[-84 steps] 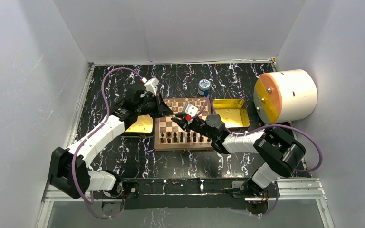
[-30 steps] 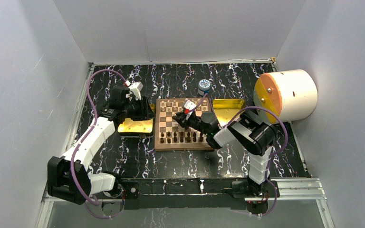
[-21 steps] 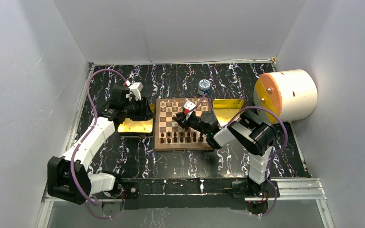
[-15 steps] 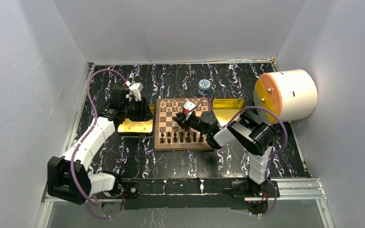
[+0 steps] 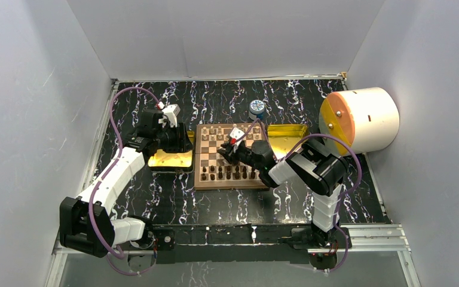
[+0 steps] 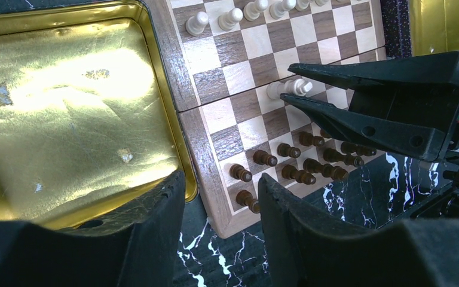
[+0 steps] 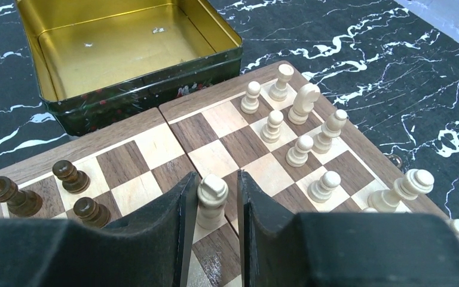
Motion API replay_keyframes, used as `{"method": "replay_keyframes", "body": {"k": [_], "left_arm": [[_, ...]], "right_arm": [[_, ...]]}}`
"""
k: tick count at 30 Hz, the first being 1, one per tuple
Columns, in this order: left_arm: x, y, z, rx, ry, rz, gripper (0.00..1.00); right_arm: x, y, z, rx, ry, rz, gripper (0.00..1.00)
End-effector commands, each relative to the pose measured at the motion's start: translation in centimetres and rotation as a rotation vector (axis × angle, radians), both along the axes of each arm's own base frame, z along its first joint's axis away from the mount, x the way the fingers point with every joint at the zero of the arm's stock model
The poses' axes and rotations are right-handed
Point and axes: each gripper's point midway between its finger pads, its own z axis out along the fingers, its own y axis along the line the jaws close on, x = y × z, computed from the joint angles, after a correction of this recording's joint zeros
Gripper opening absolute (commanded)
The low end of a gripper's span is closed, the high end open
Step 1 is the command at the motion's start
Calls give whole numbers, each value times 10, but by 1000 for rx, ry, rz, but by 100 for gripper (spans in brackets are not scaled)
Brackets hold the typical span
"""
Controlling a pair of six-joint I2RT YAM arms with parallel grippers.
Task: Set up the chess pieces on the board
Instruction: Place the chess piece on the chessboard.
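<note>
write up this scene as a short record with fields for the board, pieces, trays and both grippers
chessboard: wooden, on the black marbled table
cream pieces: lined along the far side
dark brown pieces: lined along the near side
right gripper: jaws flank a cream king standing on the board; grip unclear
left gripper: open, empty, by the left gold tray
right gold tray: on the board's other side

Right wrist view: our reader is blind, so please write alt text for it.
A cream chess piece stands on the board between the fingers of the right gripper. More cream pieces stand at right, dark pieces at left, a gold tin behind.
</note>
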Motion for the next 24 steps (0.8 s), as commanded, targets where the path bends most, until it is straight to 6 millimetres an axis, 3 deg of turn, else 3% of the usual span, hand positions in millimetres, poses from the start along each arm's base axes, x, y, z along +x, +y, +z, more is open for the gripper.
{"method": "replay_keyframes", "body": {"k": [1,16,24], "left_arm": [[-5,5,4,20,-25,-7,47],[-14,21,-10,100,-39,14,48],[-16,29,-17,131,-60,26,49]], "right_arm": [[7,4,29,48,-67,-2,38],[19,-5,35,-98,66,-85,41],[11,-17,62,-129,124,-114,44]]}}
